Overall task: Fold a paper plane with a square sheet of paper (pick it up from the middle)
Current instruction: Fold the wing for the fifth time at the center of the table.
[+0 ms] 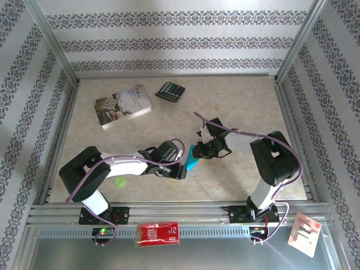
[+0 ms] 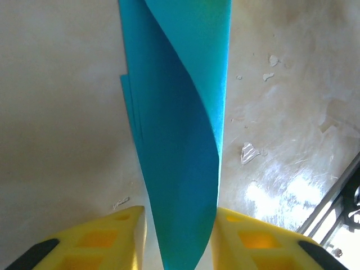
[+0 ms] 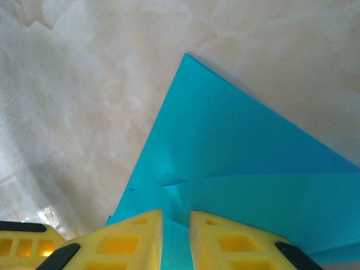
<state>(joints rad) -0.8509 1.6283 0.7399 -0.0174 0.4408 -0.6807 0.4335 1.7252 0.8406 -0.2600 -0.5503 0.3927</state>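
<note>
Held a folded turquoise paper sheet (image 1: pixel 191 162) at the centre of the top view, long axis slanting from lower left to upper right. Was closing on its lower end with the left gripper (image 1: pixel 182 171); pinched its upper end with the right gripper (image 1: pixel 199 151). Ran from bottom centre to top edge in the left wrist view, one layer curling. Pointed a sharp corner toward the upper middle of the right wrist view, above the pale marbled table (image 1: pixel 247 107).

a pale printed book (image 1: pixel 124 106) is lying at the far left of the surface (image 1: pixel 242 107), a black calculator (image 1: pixel 170 91) sitting near it; a red packet (image 1: pixel 158 233) is resting on the near rail (image 1: pixel 214 222).
</note>
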